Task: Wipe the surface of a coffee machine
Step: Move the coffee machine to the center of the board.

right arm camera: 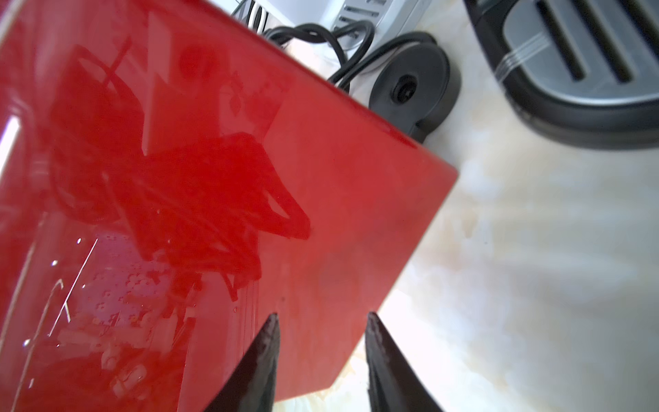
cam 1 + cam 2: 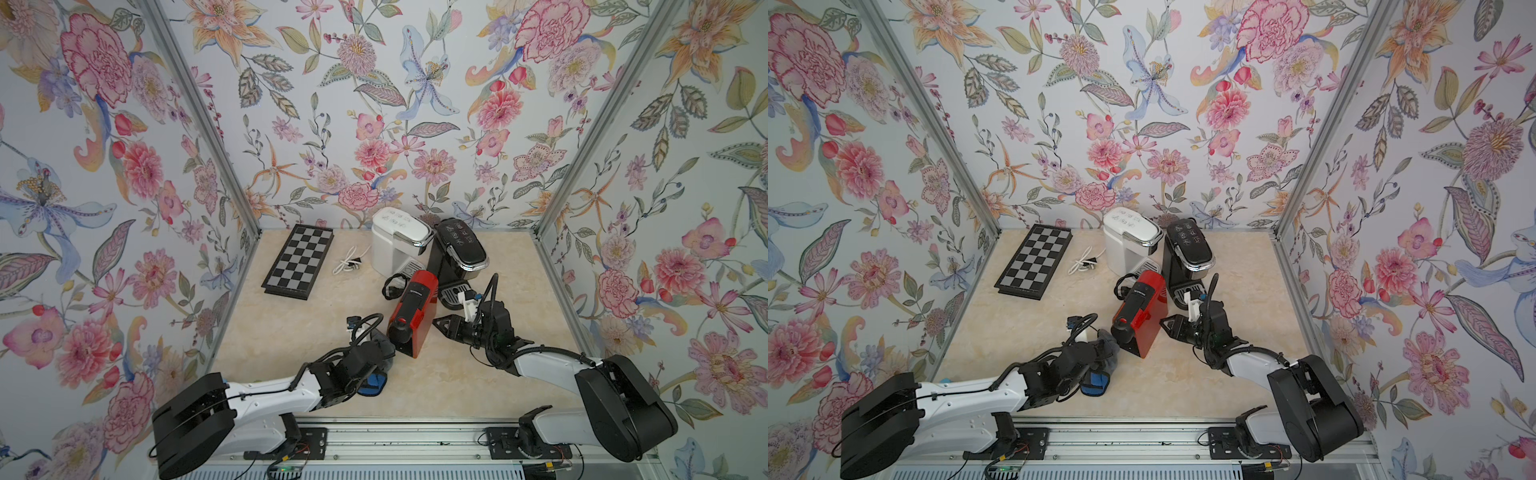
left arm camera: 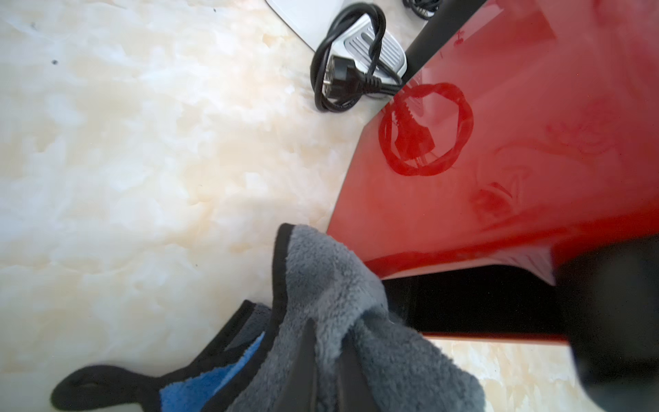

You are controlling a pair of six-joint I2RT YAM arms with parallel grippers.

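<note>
while the marble-look table (image 2: 291, 332) is busy at the back, our red coffee machine (image 2: 415, 311) stands mid-table, just in front of the white machine (image 2: 395, 243) and black machine (image 2: 459, 245). we've got the grey-and-blue cloth (image 3: 331, 285) by its front corner, pinched tight in the left jaws. right jaws are spread, empty, close beside its opposite side panel.

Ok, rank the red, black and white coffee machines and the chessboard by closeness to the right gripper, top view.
1. red coffee machine, beside right gripper
2. black coffee machine, just behind
3. white coffee machine, farther back
4. chessboard, back left
</note>
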